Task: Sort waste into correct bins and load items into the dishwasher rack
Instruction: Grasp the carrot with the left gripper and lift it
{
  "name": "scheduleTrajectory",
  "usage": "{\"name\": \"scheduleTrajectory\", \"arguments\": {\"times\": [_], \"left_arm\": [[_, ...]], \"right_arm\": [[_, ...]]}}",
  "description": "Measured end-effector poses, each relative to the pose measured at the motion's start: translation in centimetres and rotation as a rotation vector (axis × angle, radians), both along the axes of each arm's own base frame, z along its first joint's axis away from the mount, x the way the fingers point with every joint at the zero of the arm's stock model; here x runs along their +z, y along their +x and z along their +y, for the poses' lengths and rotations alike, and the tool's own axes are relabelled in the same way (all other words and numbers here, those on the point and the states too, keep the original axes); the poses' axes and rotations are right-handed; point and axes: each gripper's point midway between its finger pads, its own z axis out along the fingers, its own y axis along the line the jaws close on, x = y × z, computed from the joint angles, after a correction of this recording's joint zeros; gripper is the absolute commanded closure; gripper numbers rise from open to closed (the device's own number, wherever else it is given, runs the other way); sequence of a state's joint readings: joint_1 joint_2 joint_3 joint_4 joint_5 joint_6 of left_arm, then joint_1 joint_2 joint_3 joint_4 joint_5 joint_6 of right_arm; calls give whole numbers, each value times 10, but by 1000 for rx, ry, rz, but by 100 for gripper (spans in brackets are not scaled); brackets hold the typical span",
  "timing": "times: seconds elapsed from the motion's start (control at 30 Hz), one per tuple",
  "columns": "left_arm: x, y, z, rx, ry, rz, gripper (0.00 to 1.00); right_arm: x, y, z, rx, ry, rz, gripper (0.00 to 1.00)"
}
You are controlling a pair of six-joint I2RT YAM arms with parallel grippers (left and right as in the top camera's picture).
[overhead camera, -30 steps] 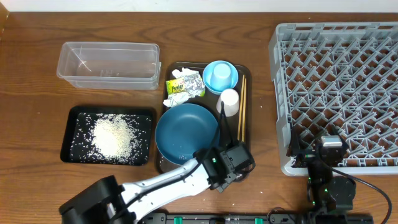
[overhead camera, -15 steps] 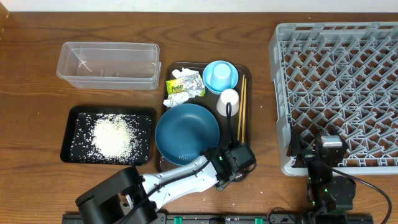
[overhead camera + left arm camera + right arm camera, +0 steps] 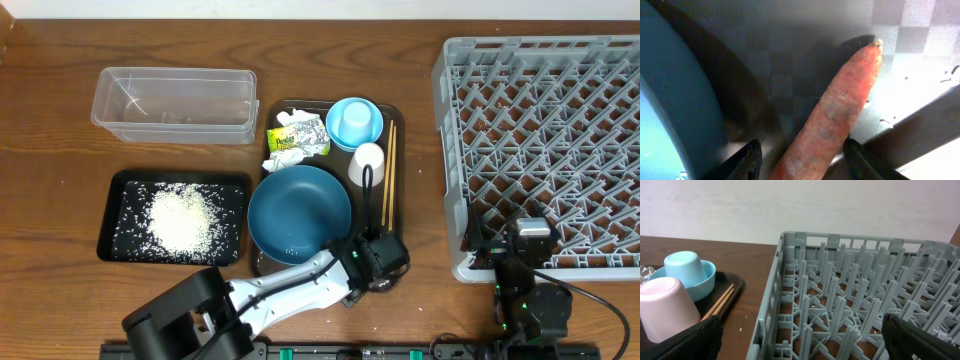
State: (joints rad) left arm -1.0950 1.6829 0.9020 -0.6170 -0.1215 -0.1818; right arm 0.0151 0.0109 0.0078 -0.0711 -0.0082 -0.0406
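- The black tray [image 3: 105, 240] on the far left holds the rice [image 3: 183, 220]. I judge that food scraps go there, so the carrot belongs there too. The clear tub [image 3: 120, 100] sits behind it.
- The carrot [image 3: 832, 117] lies on the brown serving tray [image 3: 399, 215], at its near right corner and just beside the rim of the blue plate [image 3: 300, 205].
- My left gripper [image 3: 801, 150] is down over the carrot with its fingers spread, one on each side of the thick end. The right-hand finger looks to be touching the skin, but there is a gap at the other, so nothing is clamped yet.
- I expect the carrot to be light and stiff, but it is round and tapered. I'd close across the thicker part, not the thin tip, because a pinch on the taper could squirt it forward or roll it against the plate.
- The skin looks dull and slightly rough, so a moderate squeeze should hold it.
- My right gripper [image 3: 805, 340] hangs wide apart and empty at the near edge of the rack [image 3: 540, 150].
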Motion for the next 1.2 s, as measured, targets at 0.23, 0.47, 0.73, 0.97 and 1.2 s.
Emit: {"name": "scheduleTrajectory", "arguments": {"times": [0.23, 0.47, 0.73, 0.97, 1.2], "left_arm": [[-1, 0, 0, -2, 3, -1, 50], [-2, 3, -2, -2, 13, -8, 65], [5, 7, -9, -5, 20, -5, 70], [20, 11, -17, 3, 15, -7, 73], [45, 18, -36, 5, -68, -29, 73]], "right_arm": [[0, 0, 0, 0, 0, 0, 1], [0, 0, 0, 0, 0, 0, 1], [0, 0, 0, 0, 0, 0, 1], [0, 0, 0, 0, 0, 0, 1], [0, 0, 0, 0, 0, 0, 1]]}}
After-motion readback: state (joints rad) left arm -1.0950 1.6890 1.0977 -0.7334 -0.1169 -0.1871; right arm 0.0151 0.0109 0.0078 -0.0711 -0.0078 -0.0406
